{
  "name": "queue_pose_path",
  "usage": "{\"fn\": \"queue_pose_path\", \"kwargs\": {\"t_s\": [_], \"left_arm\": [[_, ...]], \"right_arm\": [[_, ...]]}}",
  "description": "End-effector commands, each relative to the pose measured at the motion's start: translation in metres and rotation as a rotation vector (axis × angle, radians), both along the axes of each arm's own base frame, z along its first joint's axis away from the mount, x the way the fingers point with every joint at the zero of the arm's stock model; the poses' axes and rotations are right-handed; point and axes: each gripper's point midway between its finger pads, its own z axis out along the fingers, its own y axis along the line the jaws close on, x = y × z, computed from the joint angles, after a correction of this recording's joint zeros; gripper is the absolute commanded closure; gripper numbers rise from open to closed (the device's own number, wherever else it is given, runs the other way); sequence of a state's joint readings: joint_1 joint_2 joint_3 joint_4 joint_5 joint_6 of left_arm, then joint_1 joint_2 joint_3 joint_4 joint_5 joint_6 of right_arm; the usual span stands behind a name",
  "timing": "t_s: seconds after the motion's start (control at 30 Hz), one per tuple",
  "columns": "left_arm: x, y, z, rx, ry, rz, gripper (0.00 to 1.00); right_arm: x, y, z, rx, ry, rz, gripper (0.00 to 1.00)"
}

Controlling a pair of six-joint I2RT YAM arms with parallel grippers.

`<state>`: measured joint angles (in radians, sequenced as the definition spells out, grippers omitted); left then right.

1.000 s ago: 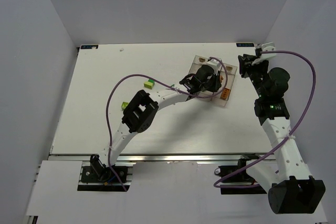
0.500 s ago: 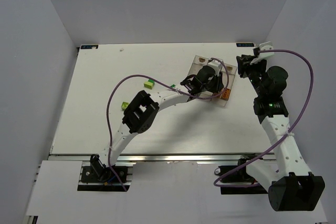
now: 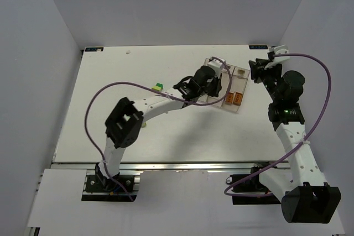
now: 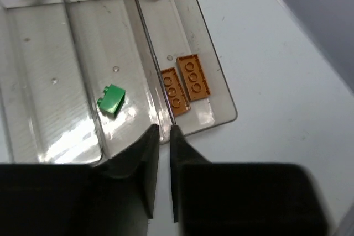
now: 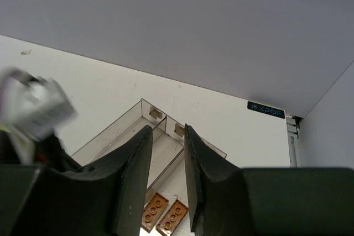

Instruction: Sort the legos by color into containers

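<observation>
Three containers (image 4: pixel 221 100), two orange legos (image 4: pixel 185 81), one dark green lego (image 4: pixel 112 99) (perhaps another outside (image 3: pixel 158 87)).

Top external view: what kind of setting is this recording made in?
Most likely a lab test cell for robot manipulation: a bare white table boxed in by plain grey walls, with the two arms bolted to a rail at its near edge.

Left gripper (image 3: pixel 217 85) back leftward, still over the containers (image 3: pixel 238 106); two orange legos (image 3: pixel 233 98) uncovered.

Two legos (image 4: pixel 186 82) lie side by side in the containers' (image 4: pixel 221 96) right bin, apparently one lego (image 4: pixel 112 99) in the middle bin.
</observation>
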<state>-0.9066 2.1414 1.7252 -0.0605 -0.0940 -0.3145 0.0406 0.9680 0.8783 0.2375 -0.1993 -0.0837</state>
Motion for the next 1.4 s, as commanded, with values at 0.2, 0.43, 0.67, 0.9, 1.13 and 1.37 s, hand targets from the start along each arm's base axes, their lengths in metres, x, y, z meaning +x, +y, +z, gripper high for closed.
{"fn": "queue_pose_path", "kwargs": {"t_s": [0.2, 0.43, 0.67, 0.9, 1.13, 1.37], "left_arm": [[-0.002, 0.17, 0.066, 0.019, -0.035, 0.201, 0.42], [-0.006, 0.246, 0.037, 0.046, 0.06, 0.298, 0.37], [-0.004, 0.251, 0.054, 0.039, 0.043, 0.306, 0.21], [-0.015, 0.256, 0.039, 0.061, 0.074, 0.292, 0.2], [-0.013, 0.254, -0.013, 0.156, 0.226, 0.308, 0.29], [-0.014, 0.249, -0.04, 0.182, 0.297, 0.296, 0.34]], "right_arm": [[-0.027, 0.045, -0.008, -0.182, -0.047, 0.32, 0.16], [-0.05, 0.082, -0.034, -0.218, -0.019, 0.618, 0.11], [-0.057, 0.096, -0.055, -0.207, 0.063, 0.743, 0.19], [-0.054, 0.122, -0.07, -0.245, 0.283, 0.695, 0.6], [-0.06, 0.139, -0.082, -0.228, 0.33, 0.653, 0.45], [-0.051, 0.121, -0.108, -0.261, 0.313, 0.532, 0.28]]}}
